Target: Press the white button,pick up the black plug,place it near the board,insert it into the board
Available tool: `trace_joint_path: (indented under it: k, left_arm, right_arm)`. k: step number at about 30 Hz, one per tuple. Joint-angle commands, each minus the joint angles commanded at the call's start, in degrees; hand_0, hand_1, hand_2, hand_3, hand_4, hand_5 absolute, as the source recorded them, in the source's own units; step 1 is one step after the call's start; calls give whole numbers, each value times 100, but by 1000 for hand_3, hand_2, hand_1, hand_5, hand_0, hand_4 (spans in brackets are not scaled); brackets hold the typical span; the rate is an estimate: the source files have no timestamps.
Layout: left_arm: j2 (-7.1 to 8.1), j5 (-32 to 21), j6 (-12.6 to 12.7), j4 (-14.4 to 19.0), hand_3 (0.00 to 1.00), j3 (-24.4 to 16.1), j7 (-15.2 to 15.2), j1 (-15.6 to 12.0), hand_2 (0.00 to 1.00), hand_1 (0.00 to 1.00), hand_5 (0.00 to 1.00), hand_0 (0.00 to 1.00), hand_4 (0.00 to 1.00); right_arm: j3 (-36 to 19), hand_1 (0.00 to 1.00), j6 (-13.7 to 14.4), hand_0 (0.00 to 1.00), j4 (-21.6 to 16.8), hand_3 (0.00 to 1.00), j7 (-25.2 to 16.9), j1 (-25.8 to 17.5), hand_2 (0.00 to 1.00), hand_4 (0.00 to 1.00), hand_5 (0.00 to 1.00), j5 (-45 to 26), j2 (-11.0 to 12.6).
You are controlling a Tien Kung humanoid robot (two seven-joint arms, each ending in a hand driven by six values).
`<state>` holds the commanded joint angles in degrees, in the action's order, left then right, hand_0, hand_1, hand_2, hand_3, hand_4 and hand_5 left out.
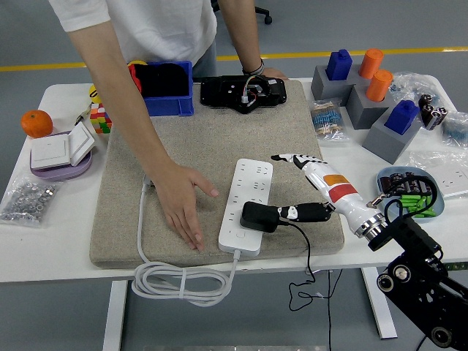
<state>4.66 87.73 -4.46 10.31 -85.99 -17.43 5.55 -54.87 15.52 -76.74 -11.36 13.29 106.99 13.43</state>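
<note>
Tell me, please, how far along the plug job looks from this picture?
Nearly finished, by the look of it. The black plug sits on the white power strip, near its cable end, apparently inserted; how deep cannot be told. The right hand is open beside it, its thumb lying along the plug's cord. A person's hand rests flat on the mat just left of the strip. Whether the button was pressed cannot be told.
</note>
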Motion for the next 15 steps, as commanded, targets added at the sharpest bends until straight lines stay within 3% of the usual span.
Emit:
trace_joint_path:
  k: [15]
  left_arm:
    - [-29,-15,10,0,715,-37,14,-26,668,697,304,709,717]
  right_arm:
    - [-1506,825,16,891,-79,830,13,-869,799,998,515,5,46]
